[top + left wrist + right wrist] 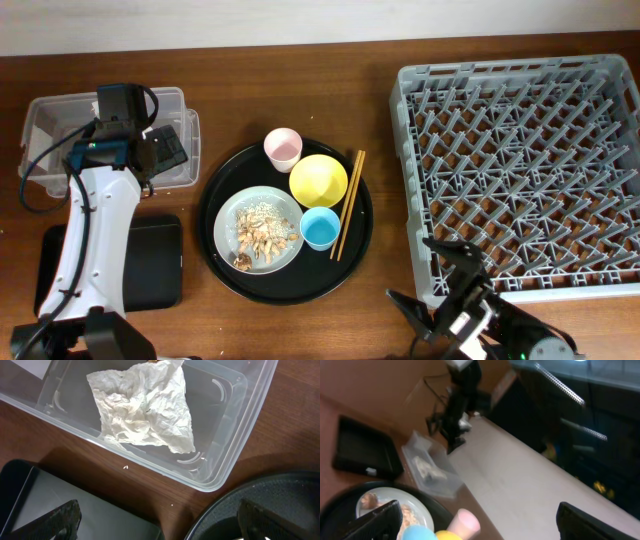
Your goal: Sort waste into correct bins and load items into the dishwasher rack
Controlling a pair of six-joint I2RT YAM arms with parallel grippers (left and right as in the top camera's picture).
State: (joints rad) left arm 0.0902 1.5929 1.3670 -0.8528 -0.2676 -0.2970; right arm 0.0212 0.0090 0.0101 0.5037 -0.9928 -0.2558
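Crumpled white wrapper (145, 407) lies inside clear tub (220, 467), lower edge against the near wall, bare floor to its right; creased, roughly four-cornered, long diagonal toward the tub's rounded corner. Left gripper (162, 520) above, fingers spread wide. Right gripper (480, 520) fingers likewise apart

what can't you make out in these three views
Overhead: the left arm covers most of the clear tub, hiding the wrapper inside.
Left wrist: the black tray and round tray are cut by the bottom edge.
Right wrist: blurred; the pink cup and plate run off the bottom edge; the rack is out of view.
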